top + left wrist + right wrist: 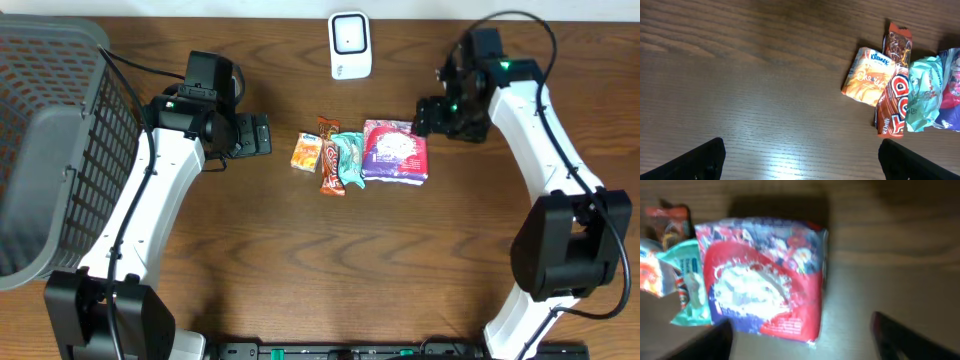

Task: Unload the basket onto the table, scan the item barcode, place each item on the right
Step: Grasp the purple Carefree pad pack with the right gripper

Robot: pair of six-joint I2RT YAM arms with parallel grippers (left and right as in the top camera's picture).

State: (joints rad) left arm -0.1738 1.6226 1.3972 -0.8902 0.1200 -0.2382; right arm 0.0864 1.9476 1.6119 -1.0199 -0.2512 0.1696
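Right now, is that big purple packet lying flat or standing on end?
Lying flat: the purple packet shows its broad printed face upward, resting on the table.

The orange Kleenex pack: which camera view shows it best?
The left wrist view shows the orange Kleenex pack best: large, sharp, with its brand name readable. The overhead view shows it small, at the left end of the row of items. The right wrist view shows at most a blurred orange sliver at its left border.
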